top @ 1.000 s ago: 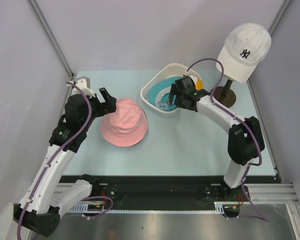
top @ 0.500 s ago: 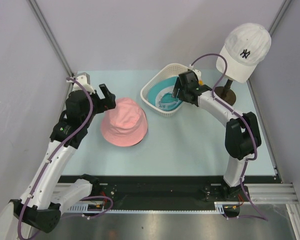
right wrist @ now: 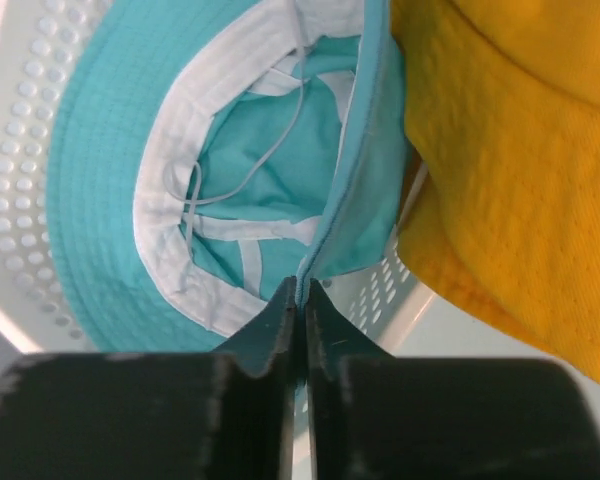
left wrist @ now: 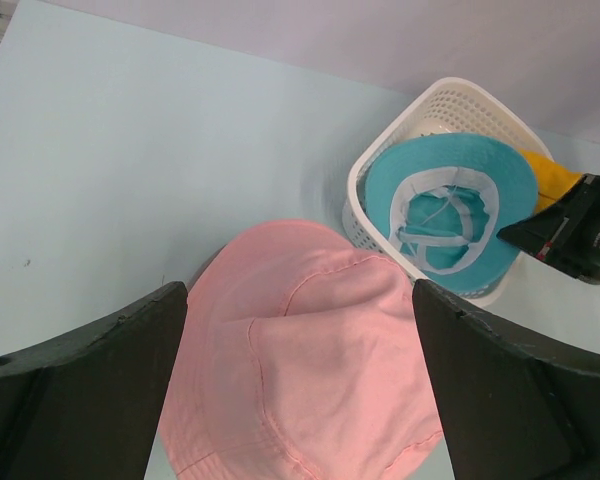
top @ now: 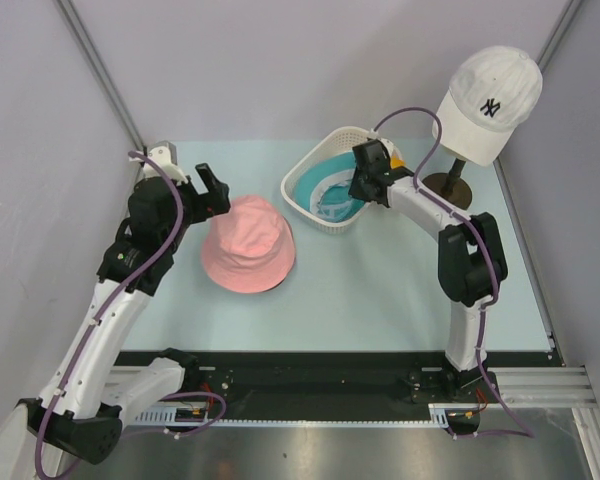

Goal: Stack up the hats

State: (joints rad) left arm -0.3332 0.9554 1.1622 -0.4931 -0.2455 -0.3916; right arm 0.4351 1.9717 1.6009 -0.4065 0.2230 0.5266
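A pink hat (top: 247,244) (left wrist: 305,365) lies crown up on the pale blue table. My left gripper (top: 212,190) (left wrist: 300,390) hovers over its far left side, jaws wide open with nothing between them. A teal hat (top: 325,190) (left wrist: 450,215) (right wrist: 150,170) lies upside down in the white basket (top: 305,170) (left wrist: 380,160) (right wrist: 20,180). My right gripper (top: 365,178) (right wrist: 302,292) is shut on the teal hat's brim at the basket's right side. An orange hat (top: 398,168) (left wrist: 546,176) (right wrist: 520,170) sits just right of the teal one.
A white NY cap (top: 492,100) rests on a stand with a round dark base (top: 450,188) at the back right. Grey walls close in the table on three sides.
My right gripper has reached deeper into the basket and closed on the teal hat's brim. The left arm has shifted slightly toward the back.
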